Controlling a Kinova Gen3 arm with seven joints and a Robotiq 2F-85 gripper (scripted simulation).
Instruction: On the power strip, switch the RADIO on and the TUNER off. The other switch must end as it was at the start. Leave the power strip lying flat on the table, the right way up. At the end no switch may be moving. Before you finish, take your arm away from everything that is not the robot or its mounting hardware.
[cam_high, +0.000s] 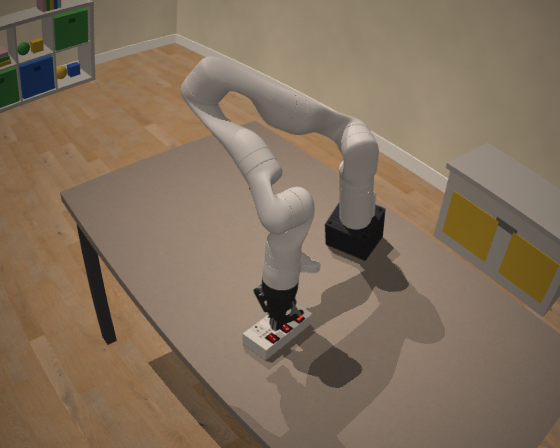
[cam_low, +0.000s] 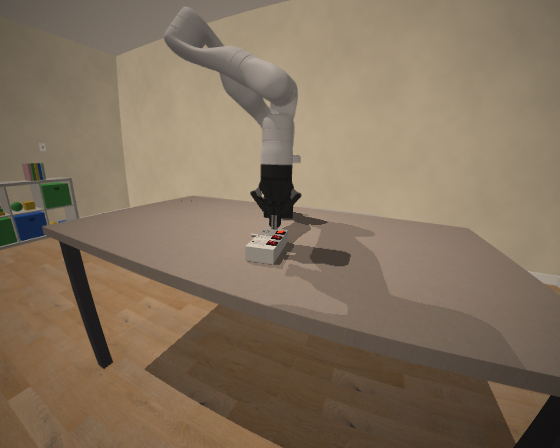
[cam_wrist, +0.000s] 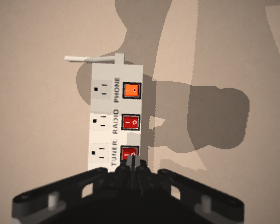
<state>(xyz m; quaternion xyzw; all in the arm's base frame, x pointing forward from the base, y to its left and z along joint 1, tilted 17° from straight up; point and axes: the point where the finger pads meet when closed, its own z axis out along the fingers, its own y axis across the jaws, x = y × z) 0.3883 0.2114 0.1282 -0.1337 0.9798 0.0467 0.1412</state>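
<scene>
Directly under tool (cam_wrist: 132, 164): TUNER switch (cam_wrist: 130, 153)

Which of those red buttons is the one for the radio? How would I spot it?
Find the white power strip lying on the grey table under the robot's shut gripper. Three red rocker switches run along one side of it. The RADIO switch is the middle one, between the brighter orange PHONE switch and the TUNER switch by the fingertips.

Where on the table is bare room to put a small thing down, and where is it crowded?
Bare patches: the wide stretch of table behind the power strip toward the far corner, and the side beyond the arm's shadow. Crowded: around the strip, where the shut gripper stands above it, and by the black base.
</scene>
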